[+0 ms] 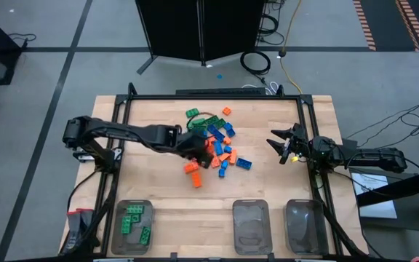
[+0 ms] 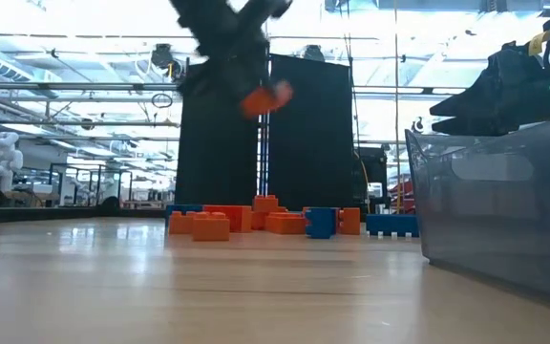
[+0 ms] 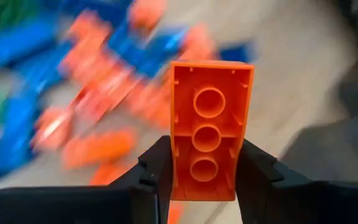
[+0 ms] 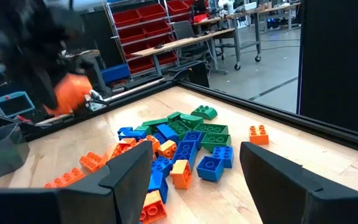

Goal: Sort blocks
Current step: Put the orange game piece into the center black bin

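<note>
An orange block (image 3: 211,129) sits pinched between the left gripper (image 3: 207,177)'s two dark fingers, underside toward the wrist camera, filling the centre of that frame. In the low view it hangs clear above the tabletop, upper middle of the picture, so it looks lifted free of the pile. In the overhead view the pile of blocks (image 1: 220,142) sprawls across the centre of the frame: green at its upper end, blue and orange mixed below.

Progress looks early. The left tray (image 1: 132,225), lower left of the overhead frame, holds only a few green blocks (image 1: 134,218); the middle tray (image 1: 251,225) and the right tray (image 1: 305,225) show none. Most of the bricks are still unsorted.

The right gripper (image 1: 286,143) waits at centre right, fingers spread, holding nothing.

Hard to read: the left wrist view is blurred behind the held block, the arm covers part of the pile from above, and in the low view the near tray wall blocks the right side.
</note>
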Controlling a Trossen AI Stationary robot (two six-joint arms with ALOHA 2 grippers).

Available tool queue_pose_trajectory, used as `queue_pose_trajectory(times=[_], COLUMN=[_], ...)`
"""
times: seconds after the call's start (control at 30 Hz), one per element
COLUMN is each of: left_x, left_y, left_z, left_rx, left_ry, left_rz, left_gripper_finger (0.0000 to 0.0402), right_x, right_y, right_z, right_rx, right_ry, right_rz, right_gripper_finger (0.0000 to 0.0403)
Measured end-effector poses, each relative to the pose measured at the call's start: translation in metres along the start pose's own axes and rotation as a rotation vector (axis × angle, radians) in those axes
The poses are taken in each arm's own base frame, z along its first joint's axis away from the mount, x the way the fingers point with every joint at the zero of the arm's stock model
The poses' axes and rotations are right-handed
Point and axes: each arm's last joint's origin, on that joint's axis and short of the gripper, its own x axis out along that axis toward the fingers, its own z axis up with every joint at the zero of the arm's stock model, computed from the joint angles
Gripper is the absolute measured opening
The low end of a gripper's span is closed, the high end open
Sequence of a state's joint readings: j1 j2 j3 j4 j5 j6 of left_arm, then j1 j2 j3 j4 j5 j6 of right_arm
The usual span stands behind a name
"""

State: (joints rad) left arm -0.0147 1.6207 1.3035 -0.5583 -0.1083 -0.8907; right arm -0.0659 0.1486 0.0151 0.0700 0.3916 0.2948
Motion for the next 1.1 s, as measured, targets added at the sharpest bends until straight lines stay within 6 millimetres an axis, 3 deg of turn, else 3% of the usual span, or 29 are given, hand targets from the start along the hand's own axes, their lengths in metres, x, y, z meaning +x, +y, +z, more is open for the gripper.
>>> queue_pose_trajectory(times=[0.23, 0.43, 0.67, 0.83, 1.1], left_x=[-0.004, 0.010, 0.025, 0.038, 0.060], left_y=[-0.025, -0.052, -0.099, -0.126, -0.146], left_z=[0.017, 0.009, 0.003, -0.011, -0.044], left_rx=[-0.008, 0.036, 0.161, 0.239, 0.313], left_ry=[-0.174, -0.210, -0.191, -0.171, -0.115], left_rz=[-0.203, -0.314, -0.395, -0.424, -0.434], left_gripper_finger=[0.0115, 0.0115, 0.0115, 0.0115, 0.0115], right_x=[0.000, 0.000, 0.001, 0.002, 0.005], right_y=[0.000, 0.000, 0.000, 0.000, 0.000], right_z=[0.000, 0.000, -0.002, -0.003, -0.007], right_rx=[-0.002, -0.006, 0.069, 0.082, 0.091], right_ry=[0.001, 0.004, 0.022, 0.035, 0.070], right_rz=[0.000, -0.001, -0.007, -0.012, -0.025], right_gripper_finger=[0.0238, 0.0238, 0.0238, 0.0238, 0.0238])
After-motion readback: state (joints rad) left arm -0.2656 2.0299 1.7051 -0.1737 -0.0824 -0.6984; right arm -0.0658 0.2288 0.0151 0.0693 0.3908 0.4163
